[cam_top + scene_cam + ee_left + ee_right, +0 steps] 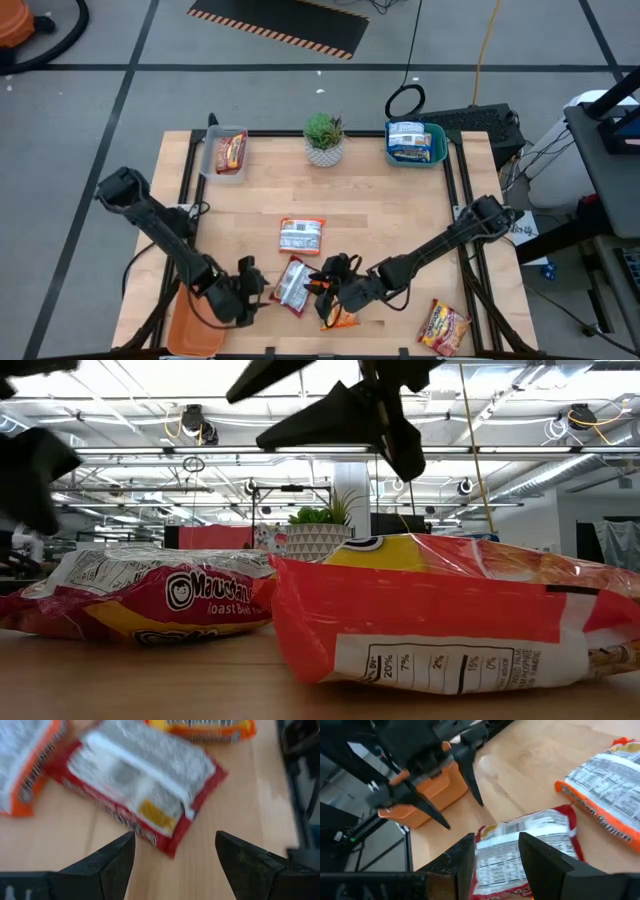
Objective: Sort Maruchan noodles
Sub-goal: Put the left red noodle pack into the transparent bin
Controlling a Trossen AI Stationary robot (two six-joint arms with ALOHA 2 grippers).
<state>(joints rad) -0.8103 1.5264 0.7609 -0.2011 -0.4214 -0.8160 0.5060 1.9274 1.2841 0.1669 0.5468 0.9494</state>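
Bright even overhead light; ceiling strips glare in low view (left wrist view motion-blurred); shadows soft.

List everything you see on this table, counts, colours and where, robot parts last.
Orange-edged packet: one, orange and silver, face down, table centre.
Red packet: one, red-silver, front, between both arms' tips.
Orange packet: one, orange-yellow, front edge, partly under the right arm.
Corner packet: one, red-yellow, front right corner.
Clear tray: one, back left, holding one red-yellow packet.
Teal tray: one, back right, holding blue-white packets, number unclear.
Orange tray: one, front left corner.
Plant: one, green, white pot, back centre.
Left end effector: open, empty, beside the red packet.
Right end effector: open, above the red packet.
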